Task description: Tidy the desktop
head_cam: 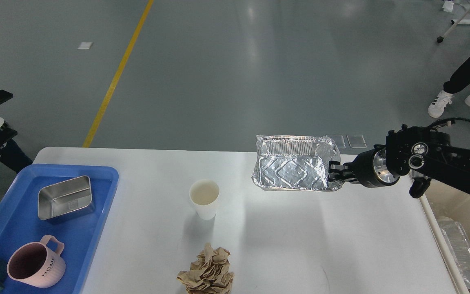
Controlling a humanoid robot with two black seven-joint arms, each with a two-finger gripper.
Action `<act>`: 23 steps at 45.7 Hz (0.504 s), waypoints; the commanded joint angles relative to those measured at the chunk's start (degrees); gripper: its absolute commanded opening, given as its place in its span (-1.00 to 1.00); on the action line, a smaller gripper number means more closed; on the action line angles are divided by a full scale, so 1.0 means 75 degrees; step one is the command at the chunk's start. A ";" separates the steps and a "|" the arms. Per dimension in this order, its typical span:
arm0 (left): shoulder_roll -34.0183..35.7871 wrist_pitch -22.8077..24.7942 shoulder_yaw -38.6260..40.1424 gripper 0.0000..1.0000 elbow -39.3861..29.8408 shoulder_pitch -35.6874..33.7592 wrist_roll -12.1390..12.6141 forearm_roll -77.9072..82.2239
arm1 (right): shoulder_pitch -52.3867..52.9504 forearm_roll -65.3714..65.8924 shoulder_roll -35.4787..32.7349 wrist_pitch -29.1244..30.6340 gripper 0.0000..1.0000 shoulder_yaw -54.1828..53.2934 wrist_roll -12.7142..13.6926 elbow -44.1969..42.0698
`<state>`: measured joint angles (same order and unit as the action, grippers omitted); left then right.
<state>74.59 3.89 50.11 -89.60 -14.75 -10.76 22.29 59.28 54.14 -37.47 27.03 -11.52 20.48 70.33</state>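
Note:
The white desktop (pixel 300 245) fills the lower view. My right gripper (pixel 334 172) is shut on the right rim of a crinkled foil tray (pixel 292 169) and holds it tilted, just above the desktop's far edge. A white paper cup (pixel 205 198) stands upright near the middle. A crumpled brown paper ball (pixel 208 271) lies at the front edge. My left gripper (pixel 3 115) is open and empty, raised off the desktop's far left corner, partly cut off by the view's edge.
A blue tray (pixel 96 228) at the left holds a steel box (pixel 64 197) and a pink mug (pixel 35 265). A beige bin (pixel 459 200) beside the right edge holds a clear plastic container (pixel 461 251). A person's legs (pixel 463 77) stand at the far right.

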 commanded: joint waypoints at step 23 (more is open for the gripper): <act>0.1164 0.0279 -0.2485 0.94 -0.1518 0.0022 0.0507 0.2407 | -0.0017 -0.0012 -0.0019 0.0006 -1.00 0.0024 0.0000 0.0009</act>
<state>83.43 6.30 34.46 -100.98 -14.59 -10.25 40.16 59.33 54.05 -37.52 27.07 -11.31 20.48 70.41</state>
